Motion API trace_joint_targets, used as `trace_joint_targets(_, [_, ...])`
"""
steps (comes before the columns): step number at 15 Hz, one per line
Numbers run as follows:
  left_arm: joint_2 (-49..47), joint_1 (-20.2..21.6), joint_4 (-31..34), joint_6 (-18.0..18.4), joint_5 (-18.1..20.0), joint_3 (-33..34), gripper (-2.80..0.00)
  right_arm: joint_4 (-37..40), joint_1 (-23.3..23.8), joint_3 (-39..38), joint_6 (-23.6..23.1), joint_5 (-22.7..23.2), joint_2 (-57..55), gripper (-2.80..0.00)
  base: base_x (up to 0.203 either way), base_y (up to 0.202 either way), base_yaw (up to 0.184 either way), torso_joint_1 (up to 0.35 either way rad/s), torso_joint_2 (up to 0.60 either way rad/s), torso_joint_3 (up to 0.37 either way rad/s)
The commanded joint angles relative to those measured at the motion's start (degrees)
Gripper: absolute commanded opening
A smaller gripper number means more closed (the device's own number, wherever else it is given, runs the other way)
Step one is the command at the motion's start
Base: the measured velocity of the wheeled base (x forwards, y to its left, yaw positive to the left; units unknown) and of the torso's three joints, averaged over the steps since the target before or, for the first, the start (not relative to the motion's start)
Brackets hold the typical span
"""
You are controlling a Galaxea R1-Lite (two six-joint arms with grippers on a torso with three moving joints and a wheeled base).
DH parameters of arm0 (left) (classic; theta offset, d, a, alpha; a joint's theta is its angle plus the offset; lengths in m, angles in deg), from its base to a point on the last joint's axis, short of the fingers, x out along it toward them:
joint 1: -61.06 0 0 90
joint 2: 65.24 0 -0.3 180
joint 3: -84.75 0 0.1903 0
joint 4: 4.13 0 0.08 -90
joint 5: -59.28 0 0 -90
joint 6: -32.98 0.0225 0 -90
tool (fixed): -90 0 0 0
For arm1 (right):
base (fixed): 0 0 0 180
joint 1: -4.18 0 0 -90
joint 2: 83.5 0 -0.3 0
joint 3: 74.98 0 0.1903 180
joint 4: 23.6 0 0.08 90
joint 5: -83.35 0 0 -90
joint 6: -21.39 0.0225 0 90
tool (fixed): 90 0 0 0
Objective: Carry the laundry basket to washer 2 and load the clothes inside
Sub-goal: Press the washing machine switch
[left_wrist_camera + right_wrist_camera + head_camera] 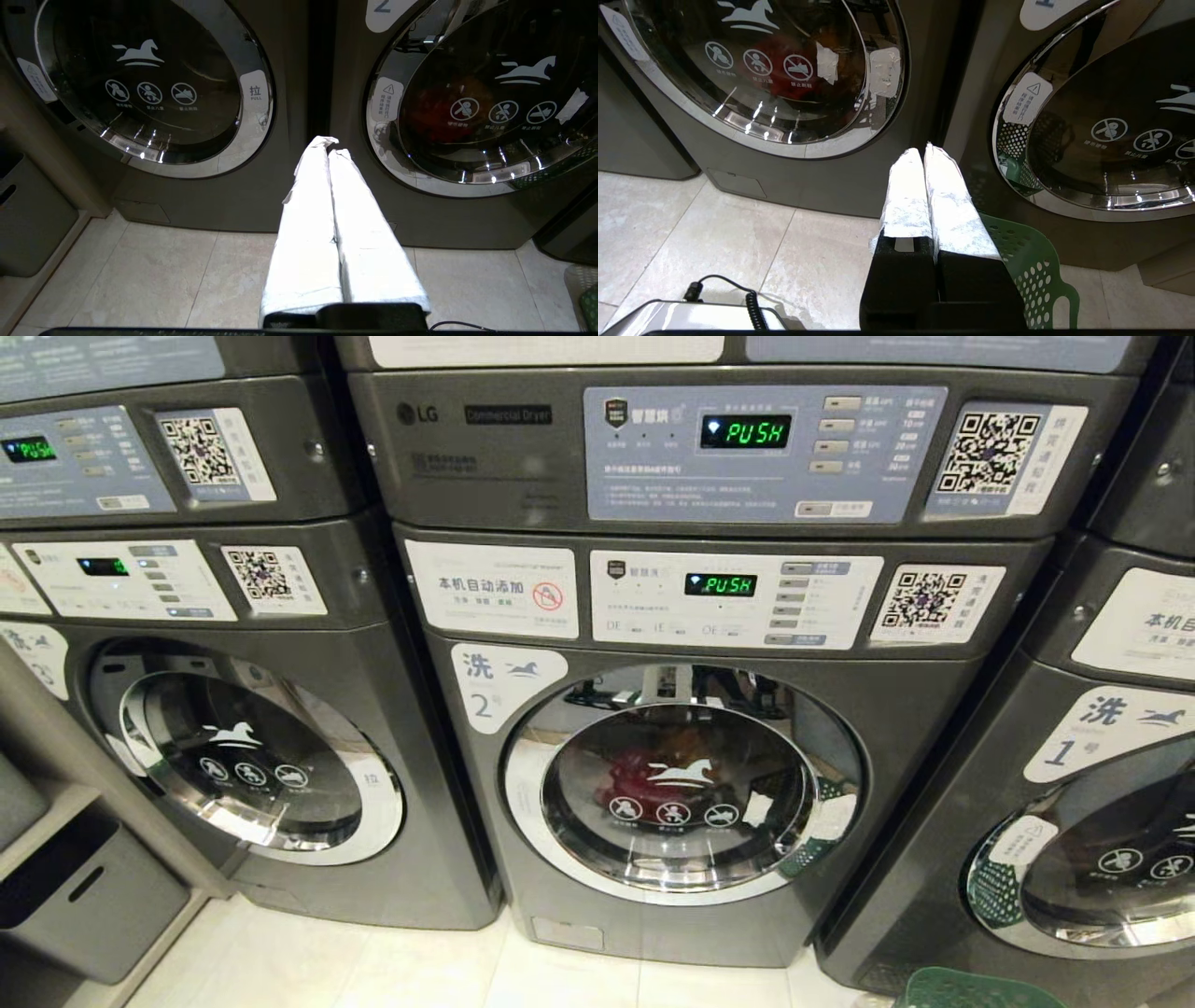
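Observation:
Washer 2 (896, 709) stands straight ahead with its round glass door closed. Red and orange clothes (630, 779) show dimly behind the glass, also in the left wrist view as red clothes (434, 116) and in the right wrist view (784, 60). The green perforated laundry basket (1031, 266) sits on the floor in front of the machine to the right, with only its rim (971, 989) in the head view. My left gripper (329, 144) is shut and empty, pointing at the gap left of washer 2 (355, 205). My right gripper (923, 150) is shut and empty, beside the basket.
The washer labelled 1 (1074, 747) stands on the right and an alike machine (373, 784) on the left. Dryers (523, 448) are stacked above. A grey bin (84, 905) sits on a low shelf at far left. A coiled cable (752, 308) lies over my base, above pale floor tiles (140, 280).

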Motion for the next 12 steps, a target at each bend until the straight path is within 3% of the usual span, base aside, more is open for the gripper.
trace_joint_targets(1, [0.0,0.0,0.0,0.0,0.0,0.3,-2.8,0.0,0.0,0.0,0.0,0.0,-0.1,-2.8,0.0,0.0,0.0,0.2,-0.5,-0.305])
trace_joint_targets(3, [0.0,0.0,0.0,0.0,0.0,0.4,-2.8,0.0,-0.1,0.0,0.0,0.1,-0.1,-2.8,0.0,0.0,0.0,0.128,-0.32,-0.195])
trace_joint_targets(6, [0.0,0.0,0.1,1.3,0.5,0.3,-2.8,-0.5,0.0,0.6,-5.6,1.0,-0.2,-2.8,0.0,0.0,0.0,0.038,-0.08,-0.053])
trace_joint_targets(8, [0.0,0.0,0.1,1.8,0.5,0.4,-2.8,-1.0,0.0,8.3,-5.8,6.6,-2.9,-2.8,0.0,0.0,0.0,0.0,0.0,0.0])
trace_joint_targets(12, [0.0,0.0,0.0,1.6,0.5,0.4,-2.8,-1.5,-0.1,23.1,-3.5,14.4,-27.2,-2.8,0.0,0.0,0.0,0.0,0.0,0.0])
